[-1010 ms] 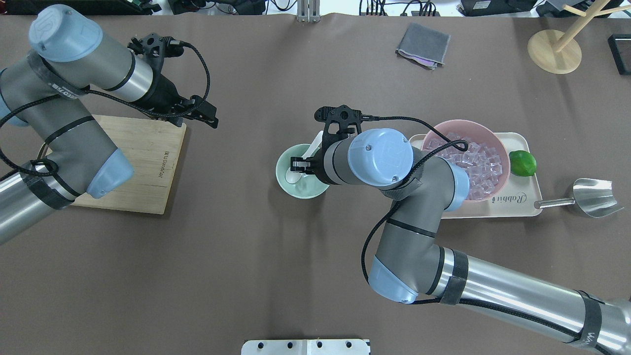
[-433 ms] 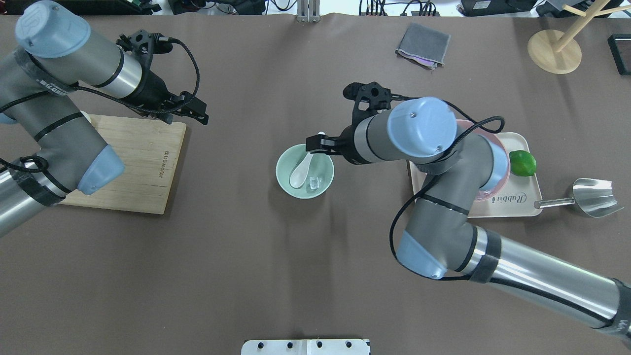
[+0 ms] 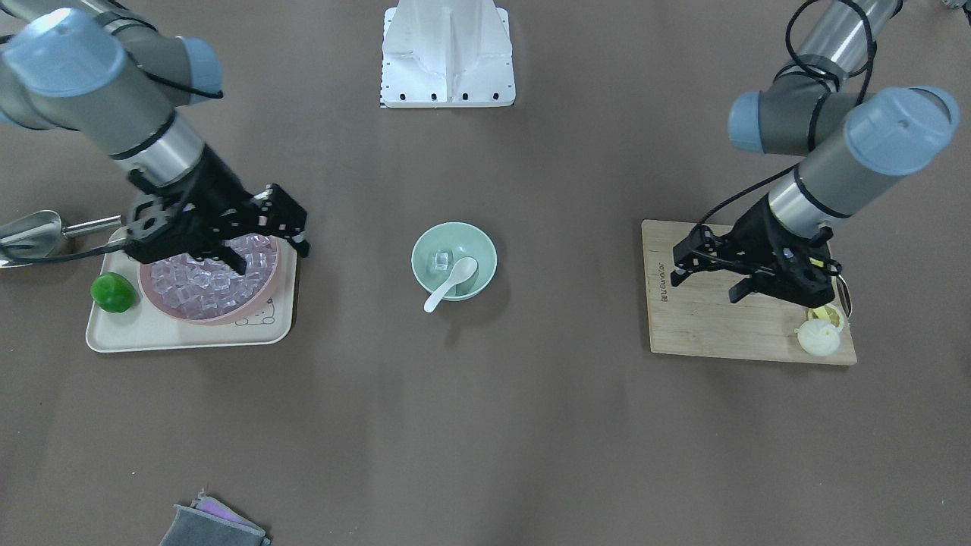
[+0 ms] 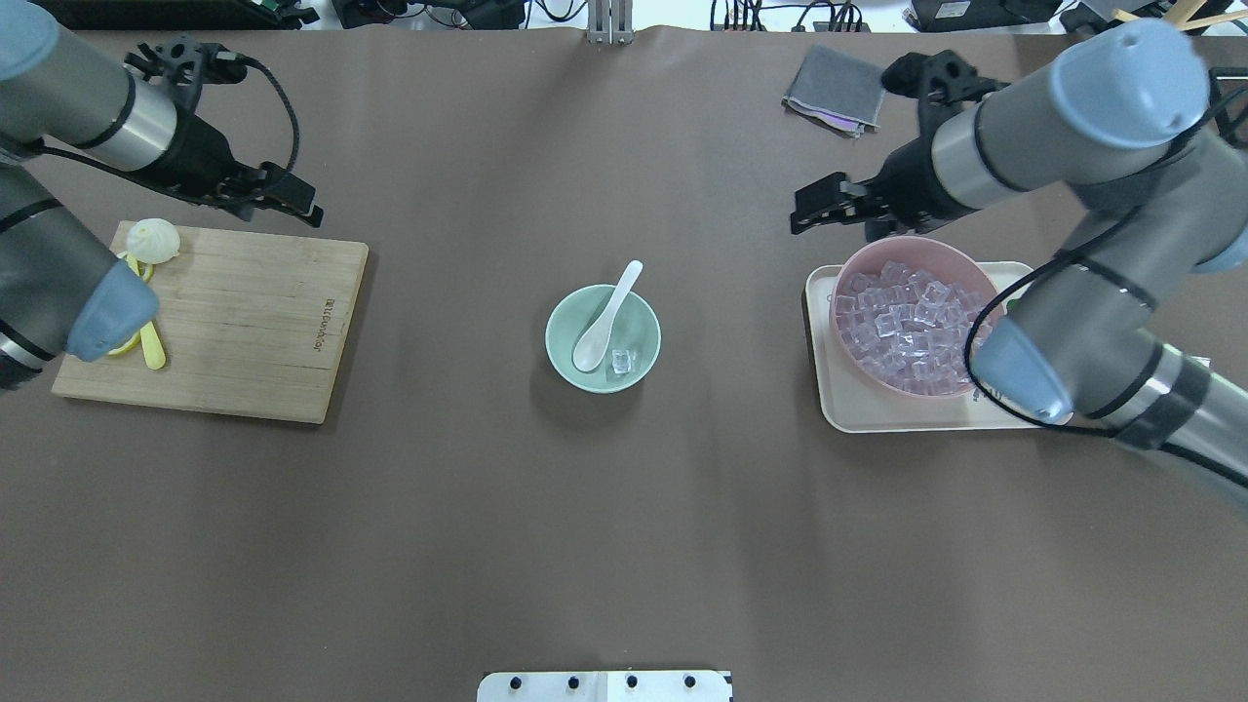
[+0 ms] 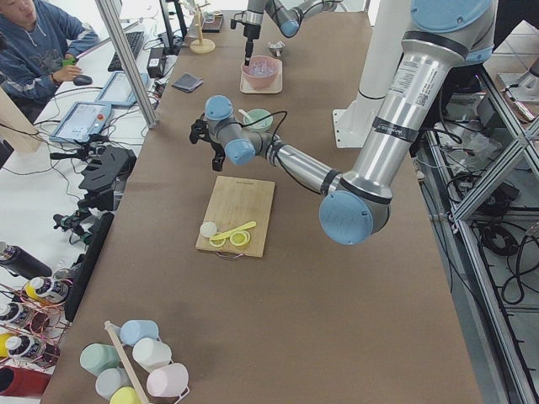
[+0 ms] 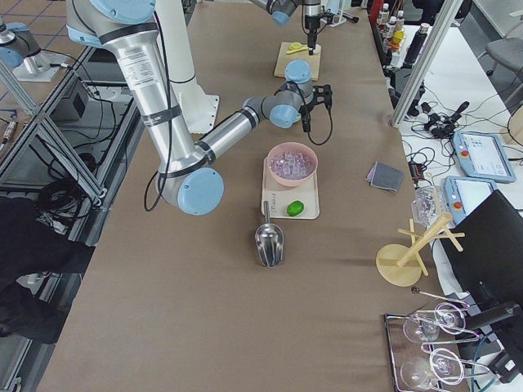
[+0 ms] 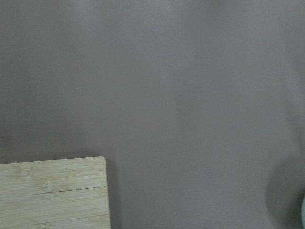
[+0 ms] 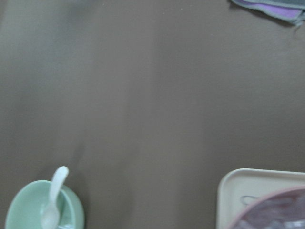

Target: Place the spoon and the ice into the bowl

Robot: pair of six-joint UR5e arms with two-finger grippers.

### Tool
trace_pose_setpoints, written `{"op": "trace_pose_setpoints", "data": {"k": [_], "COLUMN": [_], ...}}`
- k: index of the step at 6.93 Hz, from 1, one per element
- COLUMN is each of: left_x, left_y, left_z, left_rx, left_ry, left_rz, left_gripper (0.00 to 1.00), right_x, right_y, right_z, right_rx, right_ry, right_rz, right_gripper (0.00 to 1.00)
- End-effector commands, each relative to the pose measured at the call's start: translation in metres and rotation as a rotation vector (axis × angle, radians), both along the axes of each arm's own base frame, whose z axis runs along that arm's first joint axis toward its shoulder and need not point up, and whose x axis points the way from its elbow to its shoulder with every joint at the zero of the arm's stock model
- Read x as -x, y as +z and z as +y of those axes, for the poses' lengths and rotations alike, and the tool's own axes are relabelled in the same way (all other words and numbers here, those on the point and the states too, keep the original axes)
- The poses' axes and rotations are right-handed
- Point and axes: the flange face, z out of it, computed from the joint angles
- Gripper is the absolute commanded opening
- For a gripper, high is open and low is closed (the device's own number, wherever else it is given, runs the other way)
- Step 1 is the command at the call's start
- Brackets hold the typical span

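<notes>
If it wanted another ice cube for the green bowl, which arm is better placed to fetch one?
Right arm. The right tool hovers just beside the pink bowl of ice cubes; the left tool is far off, by the cutting board.

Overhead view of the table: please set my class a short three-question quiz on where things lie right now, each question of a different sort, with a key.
1. Multiple choice: where does the scoop of the spoon rest?
A. in the mint-green bowl
B. on the wooden board
C. on the bare table
2. True or false: an ice cube lies in the mint-green bowl, beside the spoon's scoop.
3. Fill the gap: the pink bowl, full of ice, stands on a cream ____.

Key: 1 A; 2 true; 3 tray.
</notes>
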Motion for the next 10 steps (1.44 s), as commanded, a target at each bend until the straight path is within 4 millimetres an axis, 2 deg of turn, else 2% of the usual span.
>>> {"op": "trace_pose_setpoints", "data": {"k": [1, 2, 5, 6, 7, 8, 9, 10], "left_x": [0.089, 0.121, 0.228, 0.257, 0.268, 0.272, 0.274, 0.275], "left_y": [0.065, 0.088, 0.171, 0.188, 0.192, 0.192, 0.199, 0.219], "left_z": [0.0, 0.004, 0.039, 0.047, 0.049, 0.05, 0.052, 0.067], "left_rx": [-0.056, -0.068, -0.089, -0.113, -0.085, -0.049, -0.012, 0.036], "left_ry": [0.015, 0.007, -0.041, -0.044, -0.047, -0.051, -0.051, -0.046], "left_rz": [-0.042, -0.06, -0.142, -0.164, -0.179, -0.188, -0.193, -0.199], "left_gripper": [0.98, 0.98, 0.98, 0.98, 0.98, 0.98, 0.98, 0.98], "right_x": [-0.121, -0.17, -0.272, -0.304, -0.327, -0.342, -0.354, -0.356], "right_y": [0.103, 0.15, 0.279, 0.315, 0.34, 0.35, 0.365, 0.371], "right_z": [-0.007, -0.007, -0.002, -0.002, -0.001, 0.004, 0.006, 0.006], "right_rx": [-0.073, -0.121, -0.206, -0.226, -0.246, -0.228, -0.195, -0.184], "right_ry": [-0.075, -0.098, -0.205, -0.224, -0.242, -0.222, -0.205, -0.203], "right_rz": [0.075, 0.137, 0.306, 0.337, 0.359, 0.362, 0.371, 0.385], "right_gripper": [1.0, 1.0, 1.0, 1.0, 1.0, 1.0, 1.0, 1.0]}}
